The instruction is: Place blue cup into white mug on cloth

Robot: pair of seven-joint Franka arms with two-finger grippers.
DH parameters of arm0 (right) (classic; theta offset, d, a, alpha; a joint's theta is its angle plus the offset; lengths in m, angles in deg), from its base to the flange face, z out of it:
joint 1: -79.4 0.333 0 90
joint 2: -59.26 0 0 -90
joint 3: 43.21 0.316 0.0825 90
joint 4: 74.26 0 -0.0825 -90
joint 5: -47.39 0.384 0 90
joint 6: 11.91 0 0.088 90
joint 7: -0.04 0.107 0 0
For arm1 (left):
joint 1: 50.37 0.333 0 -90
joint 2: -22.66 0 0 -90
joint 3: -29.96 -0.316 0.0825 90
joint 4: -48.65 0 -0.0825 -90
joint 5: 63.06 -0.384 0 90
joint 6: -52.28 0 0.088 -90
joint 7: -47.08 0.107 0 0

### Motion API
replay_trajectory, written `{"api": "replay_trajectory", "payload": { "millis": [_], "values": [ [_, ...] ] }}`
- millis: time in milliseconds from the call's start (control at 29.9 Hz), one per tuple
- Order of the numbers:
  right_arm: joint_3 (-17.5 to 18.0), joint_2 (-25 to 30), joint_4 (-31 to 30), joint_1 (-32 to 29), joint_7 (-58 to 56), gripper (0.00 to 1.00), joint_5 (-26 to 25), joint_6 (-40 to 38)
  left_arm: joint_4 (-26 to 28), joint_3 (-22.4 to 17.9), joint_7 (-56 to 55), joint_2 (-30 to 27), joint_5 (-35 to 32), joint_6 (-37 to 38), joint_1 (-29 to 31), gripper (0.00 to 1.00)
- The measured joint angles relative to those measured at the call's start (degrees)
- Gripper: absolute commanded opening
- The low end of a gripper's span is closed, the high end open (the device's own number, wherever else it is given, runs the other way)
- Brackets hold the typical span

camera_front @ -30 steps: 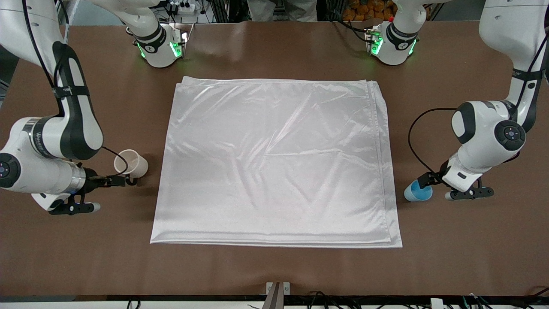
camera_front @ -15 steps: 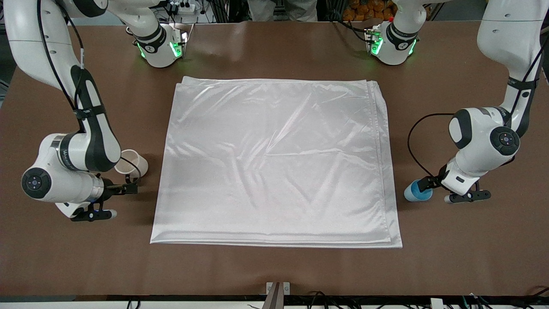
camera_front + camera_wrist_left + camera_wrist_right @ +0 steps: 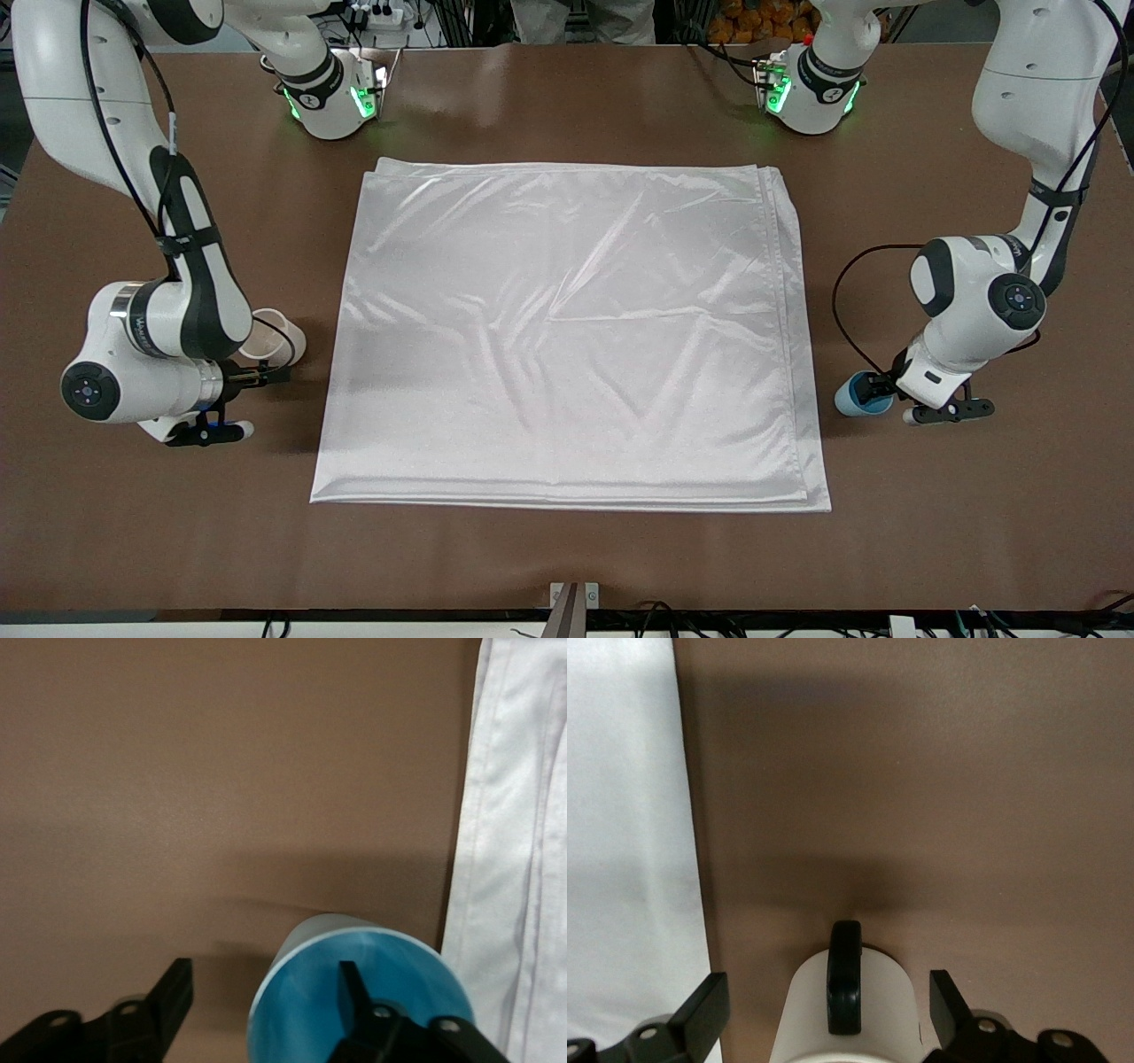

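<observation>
Blue cup [image 3: 354,992] wall betw. spread left gripper [image 3: 266,1001] fingers.

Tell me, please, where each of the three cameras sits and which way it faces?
Front view: high across the table, facing both arms, their bases and the cloth.
Left wrist view: on the left arm, looking down at the blue cup; left gripper open.
Right wrist view: on the right arm, above the white mug; right gripper open.
All three show cloth.

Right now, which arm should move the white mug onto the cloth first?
Probably the right arm: its gripper is open, its fingers straddling the white mug beside the cloth.
</observation>
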Motion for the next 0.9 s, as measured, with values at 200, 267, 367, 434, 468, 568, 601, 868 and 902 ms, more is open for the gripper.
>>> {"api": "replay_trajectory", "payload": {
  "millis": [200,267,367,434,468,568,601,868,902],
  "values": [
    [-0.07,-0.54,-0.52,-0.5,-0.7,0.8,0.0,-1.02,-0.08,0.07,0.0,0.48,0.0,-0.58,-0.19,0.0],
    [-0.07,-0.79,-0.62,-0.74,-1.31,0.65,0.0,-1.08,-0.14,0.09,0.0,0.48,0.0,-0.58,-0.21,0.0],
    [-0.07,-1.25,-0.68,-1.07,-1.91,0.42,0.0,-1.11,-0.14,0.09,0.0,0.5,0.0,-0.58,-0.21,0.0],
    [-0.07,-1.46,-0.7,-1.16,-2.06,0.28,0.0,-1.11,-0.14,0.1,0.0,0.51,0.0,-0.58,-0.21,0.0],
    [-0.07,-1.53,-0.7,-1.18,-2.14,0.23,0.0,-1.11,-0.18,0.13,0.0,0.5,0.0,-0.66,-0.21,0.0],
    [-0.06,-1.57,-0.72,-1.17,-2.26,0.09,0.0,-1.14,-0.45,0.19,0.0,0.47,0.0,-0.73,-0.23,0.0],
    [-0.05,-1.57,-0.72,-1.17,-2.29,0.05,0.0,-1.14,-0.47,0.19,0.0,0.5,0.0,-0.73,-0.23,0.0],
    [-0.02,-1.57,-0.72,-1.16,-2.39,0.0,0.35,-1.23,-1.02,0.25,0.06,0.47,0.0,-0.9,-0.32,0.0],
    [-0.02,-1.57,-0.72,-1.16,-2.4,0.0,0.57,-1.26,-1.16,0.27,0.09,0.44,0.0,-0.9,-0.37,0.0]
  ]
}}
